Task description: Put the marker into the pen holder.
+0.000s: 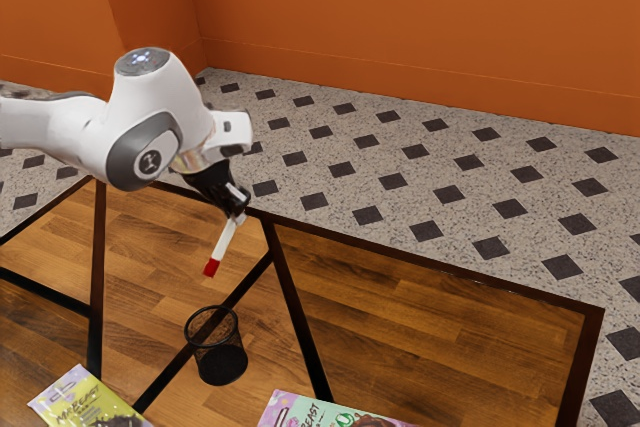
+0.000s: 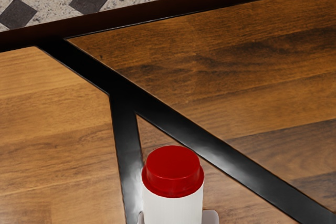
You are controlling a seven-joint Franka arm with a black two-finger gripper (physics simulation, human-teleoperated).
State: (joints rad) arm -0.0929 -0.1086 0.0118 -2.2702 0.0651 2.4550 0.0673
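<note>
Marker: in the end effector's grip, clear of the counter and outside the pen holder, its white body slanting down to a red cap that leans toward the exterior view's left.
End effector: closed on the marker; in the wrist view a pale fingertip shows at either side of the white body.
Hand: black fingers tilted downward and toward the exterior view's right, above the counter near its far edge.
Arm: white with grey joint covers, coming in from the exterior view's left, then bending down at the wrist.
Pen holder: a black mesh cup, upright on the counter, lower in the exterior view than the cap.
Packets: a yellow-green one and a pink and mint one along the exterior view's lower edge.
Counter: brown wood planks, dark rim, crossed by black strips that meet at angles.
Floor: speckled grey with dark diamonds.
Wall: plain orange, with a corner behind the arm.
</note>
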